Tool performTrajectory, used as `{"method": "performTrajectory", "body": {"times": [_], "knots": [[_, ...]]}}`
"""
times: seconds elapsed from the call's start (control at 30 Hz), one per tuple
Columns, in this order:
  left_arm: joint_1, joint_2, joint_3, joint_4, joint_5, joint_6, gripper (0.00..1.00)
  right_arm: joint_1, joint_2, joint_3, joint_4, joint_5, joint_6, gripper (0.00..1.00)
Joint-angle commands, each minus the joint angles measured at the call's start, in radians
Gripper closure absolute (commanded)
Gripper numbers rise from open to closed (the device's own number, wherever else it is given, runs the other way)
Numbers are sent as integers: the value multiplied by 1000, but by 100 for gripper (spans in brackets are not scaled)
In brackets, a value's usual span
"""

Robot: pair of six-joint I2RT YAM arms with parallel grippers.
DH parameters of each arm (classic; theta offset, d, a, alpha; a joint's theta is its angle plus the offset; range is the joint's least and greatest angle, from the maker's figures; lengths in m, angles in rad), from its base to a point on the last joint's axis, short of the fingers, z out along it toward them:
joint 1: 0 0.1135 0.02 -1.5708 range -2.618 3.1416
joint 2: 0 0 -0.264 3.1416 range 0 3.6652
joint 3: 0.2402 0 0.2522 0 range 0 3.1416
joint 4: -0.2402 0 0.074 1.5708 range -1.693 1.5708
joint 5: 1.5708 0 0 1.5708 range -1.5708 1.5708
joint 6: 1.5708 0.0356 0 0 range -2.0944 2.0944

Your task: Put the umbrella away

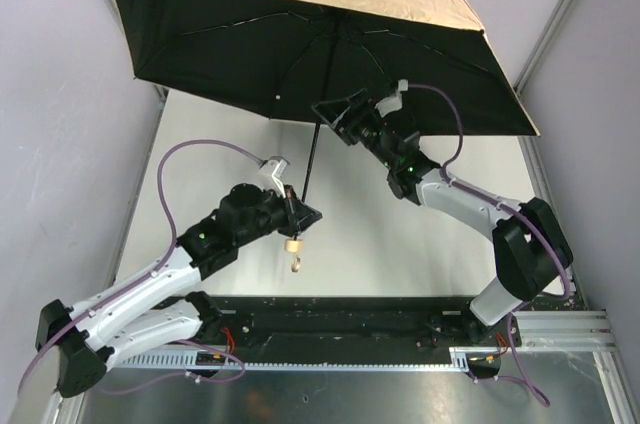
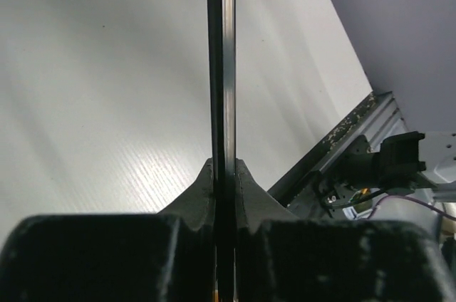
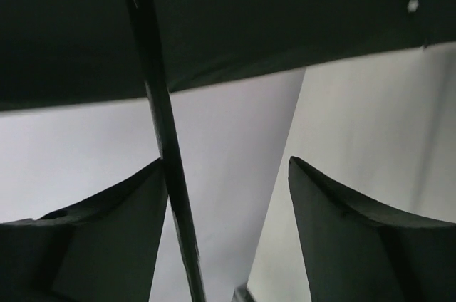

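The umbrella (image 1: 300,44) is open, its canopy tan on top and black underneath, held up over the back of the table. Its thin black shaft (image 1: 311,159) runs down to a small tan handle (image 1: 293,244) with a loop strap. My left gripper (image 1: 298,209) is shut on the shaft (image 2: 222,88) just above the handle. My right gripper (image 1: 335,116) is open high on the shaft under the canopy. In the right wrist view the shaft (image 3: 160,124) passes against the left finger, with a wide gap to the right finger (image 3: 356,238).
The white table (image 1: 400,254) lies below. Purple-grey walls stand left and right. A metal rail (image 1: 400,329) with cables runs along the near edge by the arm bases. Purple cables loop off both wrists.
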Motion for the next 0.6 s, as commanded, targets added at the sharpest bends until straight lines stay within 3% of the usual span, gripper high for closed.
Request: {"method": "performTrajectory", "body": {"times": [0.0,0.33,0.57], "knots": [[-66,-33,62,-37,-191,68,100,-20,-5,175,-120,231,-88,27],[-119,-20,97,-69,-240,61,100,73,207,639,-366,618,-351,24],[-132,-40,101,-73,-237,68,100,68,395,994,-611,696,-387,33]]}}
